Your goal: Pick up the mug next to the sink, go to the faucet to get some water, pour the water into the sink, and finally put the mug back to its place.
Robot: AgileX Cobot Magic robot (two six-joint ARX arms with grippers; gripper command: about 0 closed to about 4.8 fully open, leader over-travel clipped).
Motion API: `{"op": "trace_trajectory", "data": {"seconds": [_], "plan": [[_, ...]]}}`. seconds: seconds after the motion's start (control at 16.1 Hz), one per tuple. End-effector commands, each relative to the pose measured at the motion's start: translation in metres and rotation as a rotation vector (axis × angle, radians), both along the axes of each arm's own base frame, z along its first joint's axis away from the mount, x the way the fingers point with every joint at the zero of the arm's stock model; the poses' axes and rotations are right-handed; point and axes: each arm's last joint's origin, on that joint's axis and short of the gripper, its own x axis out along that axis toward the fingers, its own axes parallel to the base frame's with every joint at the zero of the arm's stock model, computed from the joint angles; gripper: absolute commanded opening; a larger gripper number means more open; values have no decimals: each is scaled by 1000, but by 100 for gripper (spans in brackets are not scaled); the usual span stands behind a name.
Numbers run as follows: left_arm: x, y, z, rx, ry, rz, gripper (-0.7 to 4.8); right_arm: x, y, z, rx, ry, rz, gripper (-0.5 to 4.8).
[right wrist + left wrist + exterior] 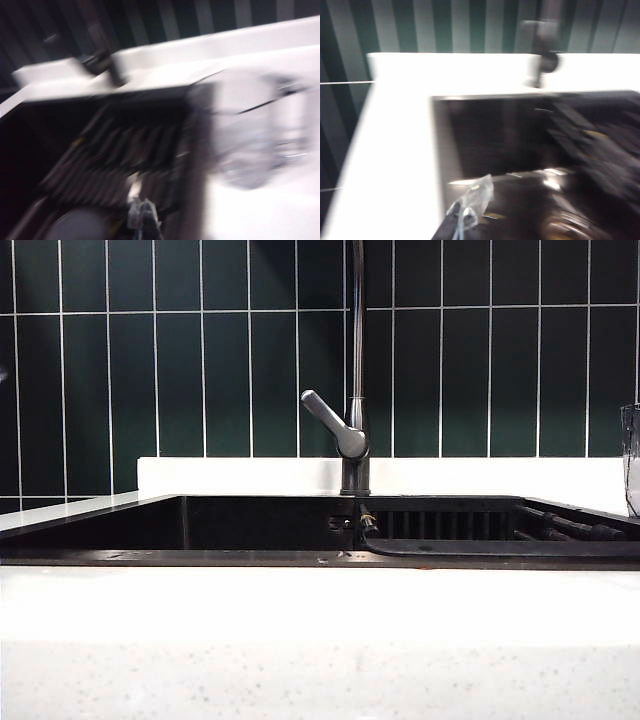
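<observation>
1. Because neither arm reaches into the exterior view, the task looks all but finished: the clear, straight-walled cylindrical mug [631, 460] stands upright on the white stone counter [320, 610] at the far right edge of that view, just beside the sink's right rim, back in its place.

2. While the left wrist view is blurred, it shows the left gripper [463, 212] clenched on nothing, its see-through fingertips pressed together over the near left corner of the wide black sunken sink [500, 140]; it is well apart from the mug and is on the move.

3. Though its view is smeared, the right gripper [142, 212] also reads as clamped shut and empty, hanging over the slatted black rack [125, 150] in the basin, with the mug [250, 130] near it on the counter. That arm was the natural one for the pick.

4. Since the jaws are closed, they would need to part before they could take the mug's wall.

5. Behind the basin rises the tall shiny metal faucet [355, 360] with its slanted grey lever [325, 418]; no water shows anywhere, but filling and pouring are already done.
</observation>
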Motion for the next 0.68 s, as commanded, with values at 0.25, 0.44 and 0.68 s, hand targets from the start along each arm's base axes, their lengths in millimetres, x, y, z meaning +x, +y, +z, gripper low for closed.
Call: {"op": "trace_trajectory", "data": {"seconds": [0.25, 0.44, 0.68], "plan": [[6, 35, 5, -20, -54, 368, -5, 6, 22, -31, 10, 84, 268, -1], [6, 38, 5, -19, -54, 393, -5, 8, 22, -37, 7, 83, 259, -1], [6, 38, 5, -18, -54, 375, -5, 8, 22, -38, 7, 86, 257, -1]]}}
